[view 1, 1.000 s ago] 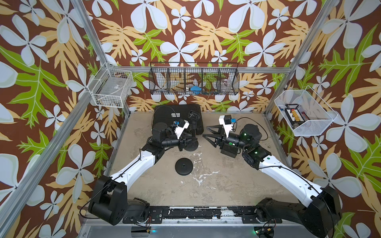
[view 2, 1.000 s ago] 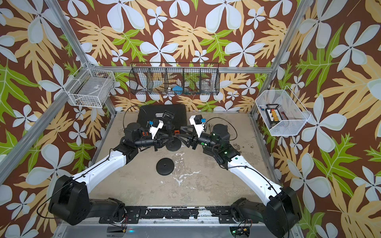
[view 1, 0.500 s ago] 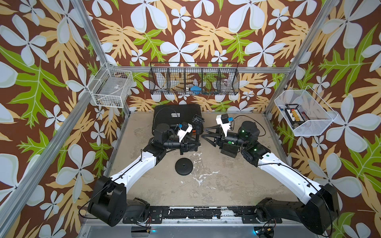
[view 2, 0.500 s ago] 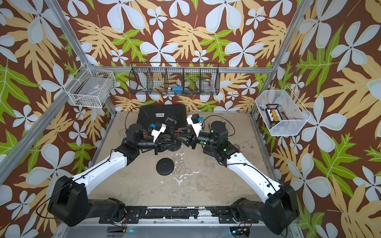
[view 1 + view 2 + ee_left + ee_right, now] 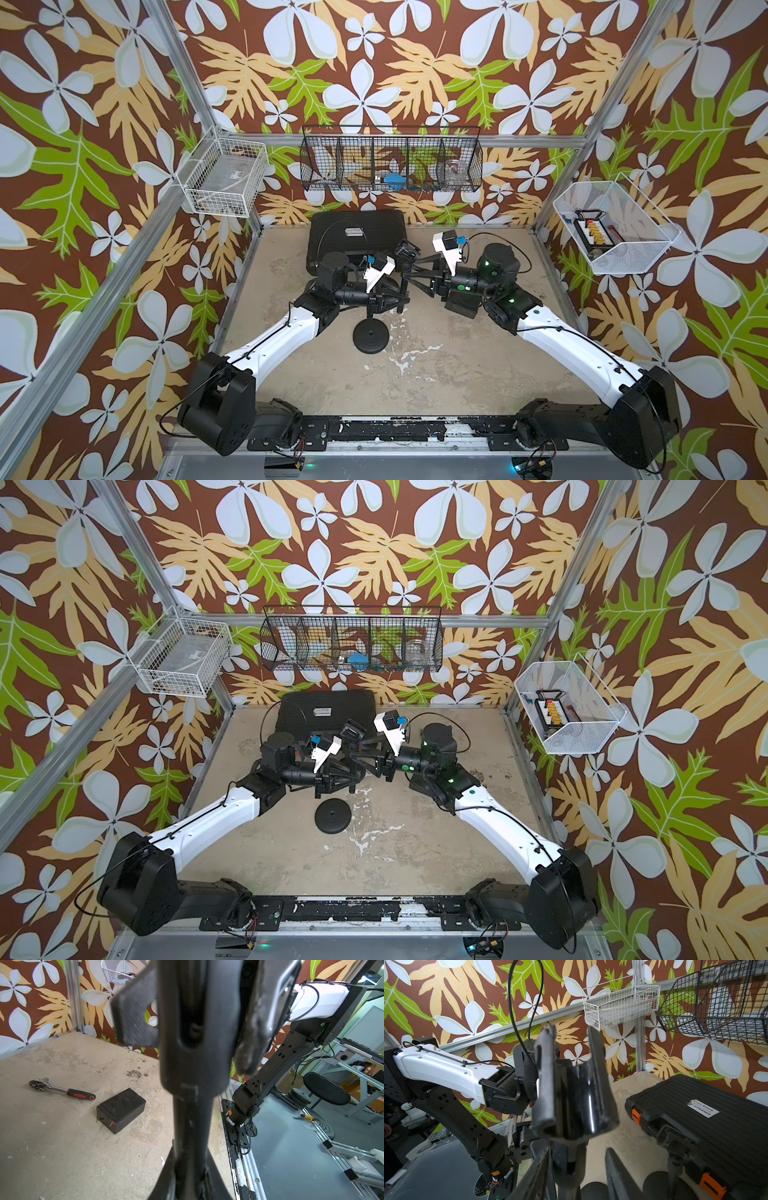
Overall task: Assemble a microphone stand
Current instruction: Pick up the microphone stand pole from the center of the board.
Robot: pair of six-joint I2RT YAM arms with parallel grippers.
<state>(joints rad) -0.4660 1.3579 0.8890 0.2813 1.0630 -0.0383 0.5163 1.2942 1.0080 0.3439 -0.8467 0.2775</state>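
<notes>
Left end effector [image 5: 403, 299] clamps the pole [image 5: 193, 1126], microphone clip [image 5: 577, 1095] apparently fitted; right end effector [image 5: 409, 272] straddles it part-open, grip unclear. Round base [image 5: 370, 337], frame centre, lies unattached.

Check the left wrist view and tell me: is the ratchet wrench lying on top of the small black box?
No, the ratchet wrench lies flat on the table, apart from the small black box.
</notes>
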